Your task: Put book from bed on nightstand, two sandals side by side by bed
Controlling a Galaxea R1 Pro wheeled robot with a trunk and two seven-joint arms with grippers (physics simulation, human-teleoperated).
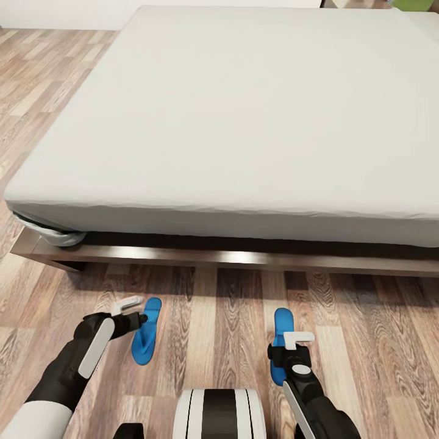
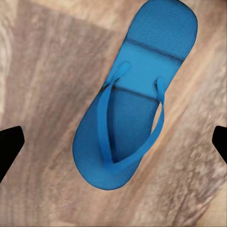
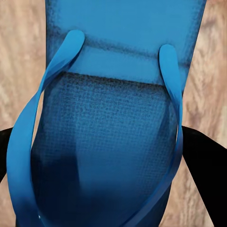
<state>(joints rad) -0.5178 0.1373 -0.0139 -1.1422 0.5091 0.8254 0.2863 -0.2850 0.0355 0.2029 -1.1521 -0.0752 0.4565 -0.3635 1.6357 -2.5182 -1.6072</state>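
Two bright blue sandals lie on the wood floor in front of the bed [image 1: 244, 122]. My left gripper [image 1: 141, 309] hovers open just beside and above the left sandal [image 1: 146, 334]. In the left wrist view that sandal [image 2: 135, 104] lies flat, well below the spread black fingertips [image 2: 9, 146]. My right gripper [image 1: 286, 344] sits over the right sandal [image 1: 281, 323]. Seen from the right wrist, its black fingers [image 3: 205, 175] press against both edges of this sandal [image 3: 113, 142]. The book and the nightstand are out of view.
The bed's dark wooden frame [image 1: 244, 259] runs across the floor just beyond the sandals, with a bunched sheet corner [image 1: 58, 235] at its left end. My white base [image 1: 219, 414] sits between the arms. Wood floor stretches left of the bed.
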